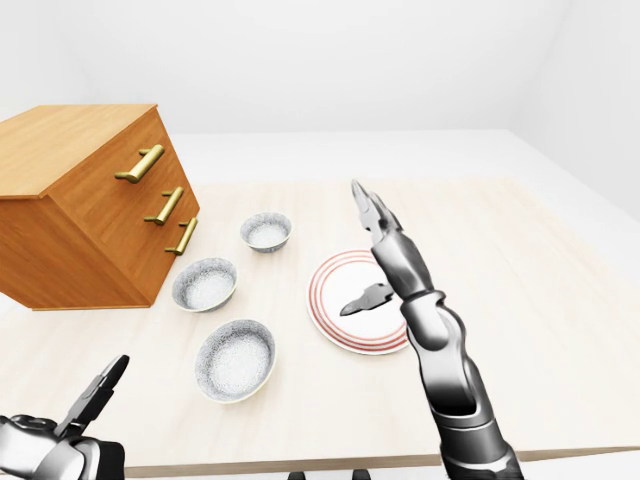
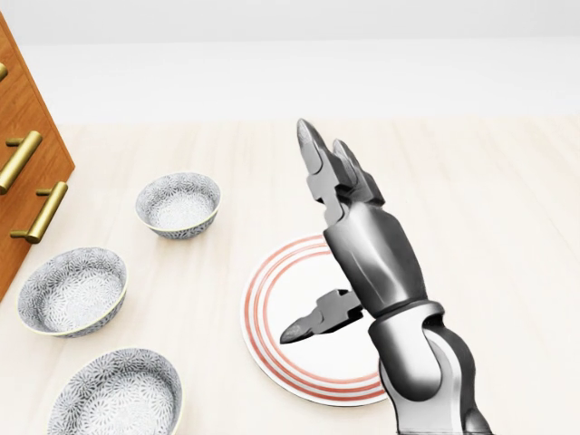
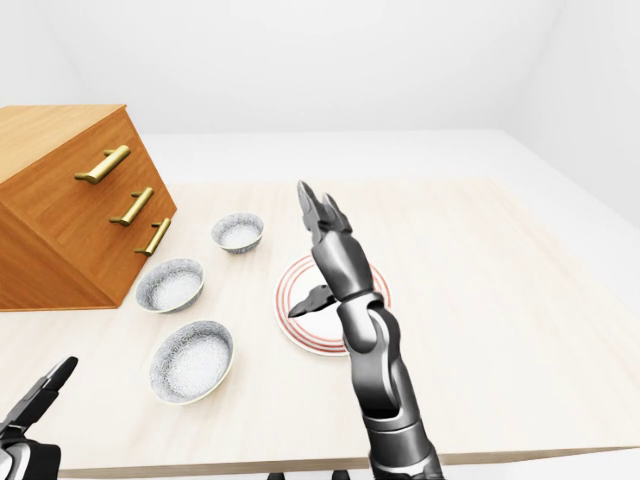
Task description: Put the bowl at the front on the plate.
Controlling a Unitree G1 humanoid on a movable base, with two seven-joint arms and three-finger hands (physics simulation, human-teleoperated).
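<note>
Three grey patterned bowls lie in a row at the left of the head view: one at the top (image 2: 178,205), one in the middle (image 2: 72,291), one at the bottom (image 2: 116,395). To their right is a white plate (image 2: 263,304) with red rings. My right hand (image 2: 304,240) is raised over the plate, open, fingers pointing up and thumb sticking out to the left, holding nothing; it covers the plate's right part. My left hand (image 1: 95,400) is low at the bottom left of the left-eye view, open and empty, well short of the bowls.
A wooden chest of drawers (image 1: 90,200) with brass handles stands on the table at the left, close to the bowls. The pale wooden table (image 1: 540,300) stretches out right of the plate; its near edge (image 1: 300,462) runs along the bottom.
</note>
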